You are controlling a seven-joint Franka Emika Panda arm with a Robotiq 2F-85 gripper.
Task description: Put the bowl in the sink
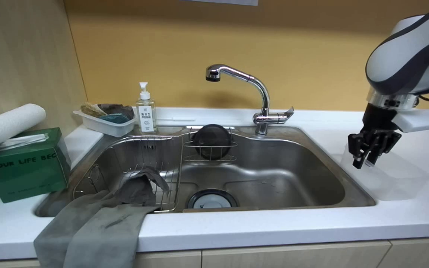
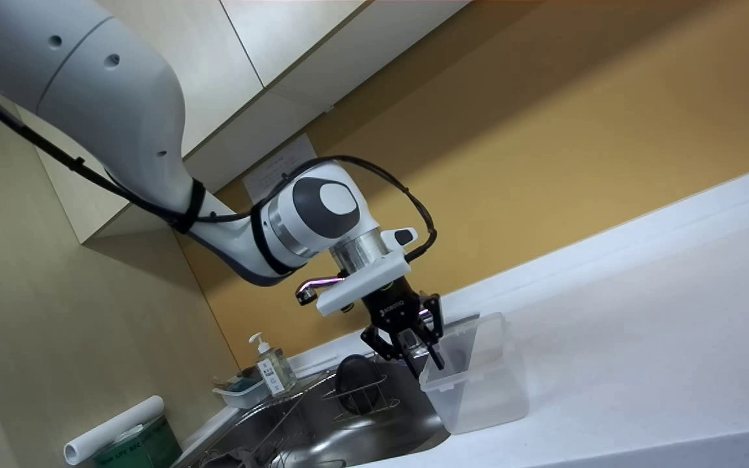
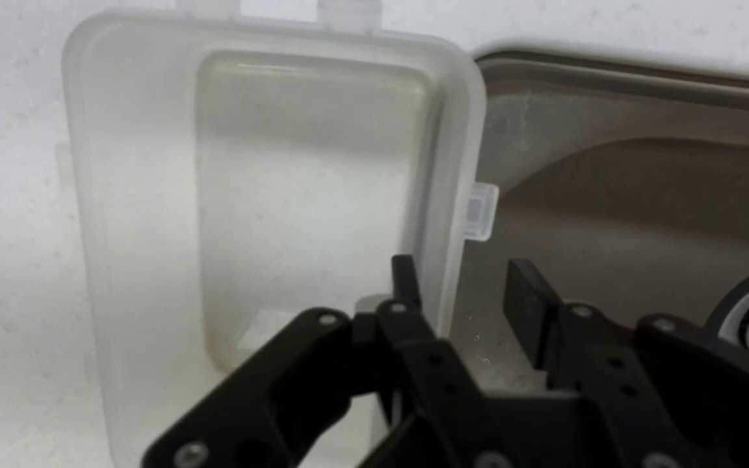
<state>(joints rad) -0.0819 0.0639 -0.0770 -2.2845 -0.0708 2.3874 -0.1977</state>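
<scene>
Well, the large stainless steel sink (image 1: 292, 169), across the centre of the frame in an exterior view, contains a silvery wire rack (image 1: 167, 176) on its left, a crumpled dark grey cloth (image 1: 140, 188) lying partly on that, and a round black item (image 1: 212, 139) standing at its back. By its upper left corner, a pale plastic tray (image 1: 112, 128) carries a tan bristly item (image 1: 91, 110) and a teal cloth-like piece (image 1: 114, 118). The translucent whitish plastic bowl (image 3: 270, 214), squarish with rounded corners, sits mouth up on the white countertop (image 1: 266, 227) at the right, just beside the sink. In the wrist view it fills the left half, its longer side seemingly running top to bottom, its latch tab (image 3: 480, 211) pointing right. The black two-fingered gripper (image 3: 465, 279) has its jaws apart, one finger seen over the bowl's interior, one outside its rim; contact I cannot tell. Behind stands a plain ochre wall (image 1: 162, 56)
</scene>
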